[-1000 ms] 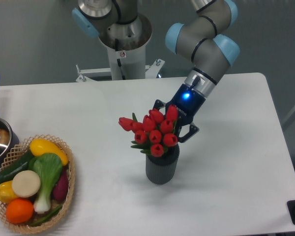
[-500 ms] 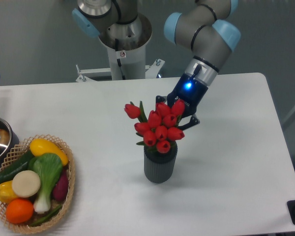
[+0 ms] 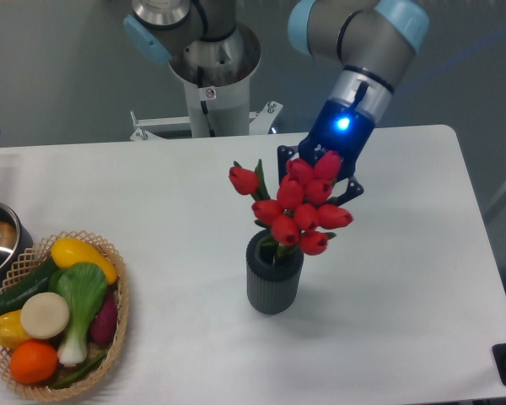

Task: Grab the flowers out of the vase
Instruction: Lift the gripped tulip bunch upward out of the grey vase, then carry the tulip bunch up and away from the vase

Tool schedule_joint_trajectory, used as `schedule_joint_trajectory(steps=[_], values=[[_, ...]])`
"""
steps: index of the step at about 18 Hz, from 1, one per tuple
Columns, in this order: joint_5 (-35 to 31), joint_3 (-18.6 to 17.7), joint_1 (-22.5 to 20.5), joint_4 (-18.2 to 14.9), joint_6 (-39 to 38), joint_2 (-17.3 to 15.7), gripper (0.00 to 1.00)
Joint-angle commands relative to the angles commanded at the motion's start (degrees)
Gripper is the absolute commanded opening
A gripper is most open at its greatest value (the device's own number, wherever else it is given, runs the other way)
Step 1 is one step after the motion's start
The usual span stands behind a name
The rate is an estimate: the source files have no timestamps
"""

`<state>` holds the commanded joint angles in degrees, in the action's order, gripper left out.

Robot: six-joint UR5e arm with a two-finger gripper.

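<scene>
At frame centre the vase (image 3: 274,283) stands upright; just above it the flowers (image 3: 297,207) are partly lifted, stems hidden; light, soft, bruisable, best gripped by bunched stems; up right, the gripper (image 3: 320,181) seems closed behind the buds, grasping them.

Red tulip flowers (image 3: 299,207), a bunch with green leaves, stood raised and tilted rightward above the vase (image 3: 274,283), their stems entering its round mouth. The short, dark grey, ribbed vase stood upright on the white table.
</scene>
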<state>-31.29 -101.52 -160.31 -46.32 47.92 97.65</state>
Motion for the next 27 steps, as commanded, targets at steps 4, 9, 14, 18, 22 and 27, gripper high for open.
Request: schedule_joint_trajectory(steps=[4,9,14,18,22,27], values=[[0.88,4.47,-0.35,-0.09,-9.39,0.09,0.0],[3.25,5.28,-1.41,-0.44,-12.93,-0.09,0.0],[3.43,5.28,-1.93,-0.7,-13.37,-1.05,0.0],[2.99,5.36,-3.6,-0.53,-12.85,-1.85,0.0],[2.38,9.13,-7.11,-0.35,-10.92,-2.02,0.0],[-1.84,9.85,-9.49,-0.53,-2.59,-1.67,0.0]])
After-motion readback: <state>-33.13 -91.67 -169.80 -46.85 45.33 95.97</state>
